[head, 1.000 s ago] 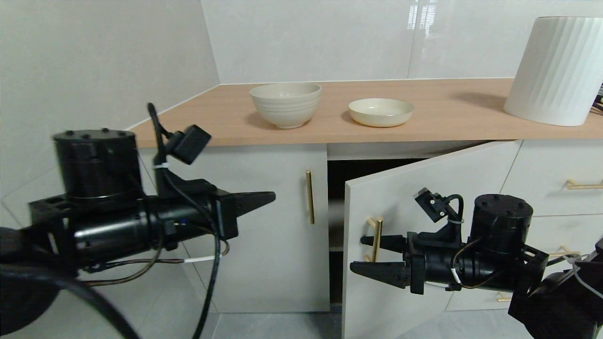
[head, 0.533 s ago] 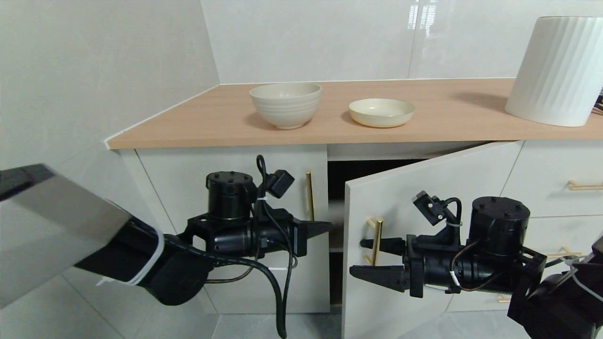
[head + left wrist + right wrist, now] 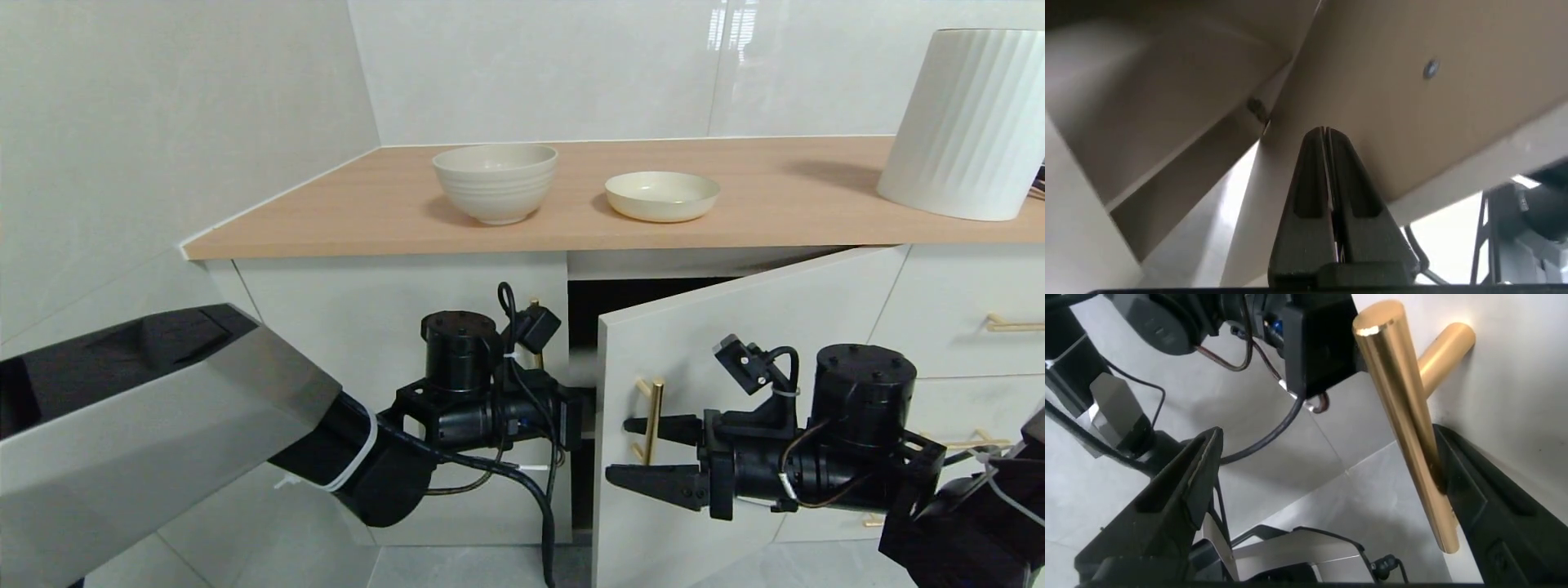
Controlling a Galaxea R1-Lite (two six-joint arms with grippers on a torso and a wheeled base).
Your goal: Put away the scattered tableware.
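A deep cream bowl (image 3: 495, 181) and a shallow cream plate (image 3: 661, 194) stand on the wooden counter (image 3: 367, 220). Below them a white cabinet door (image 3: 751, 343) hangs partly ajar. My left gripper (image 3: 1325, 143) is shut and empty, its tip in the dark gap against the door's inner face; the left wrist (image 3: 490, 408) sits just left of the door's edge. My right gripper (image 3: 653, 452) is open in front of the door. The door's gold handle (image 3: 1404, 416) lies between its fingers (image 3: 1200, 474), close to one of them.
A tall white ribbed container (image 3: 963, 122) stands at the counter's right end. The shut left cabinet door (image 3: 367, 327) is beside my left arm. Drawers with gold handles (image 3: 1012, 321) are at the right. A tiled wall bounds the left side.
My left arm has swung down and to the right, from near the camera to the cabinet gap, and its shut fingers now sit behind the door's edge. The right gripper has hardly moved.
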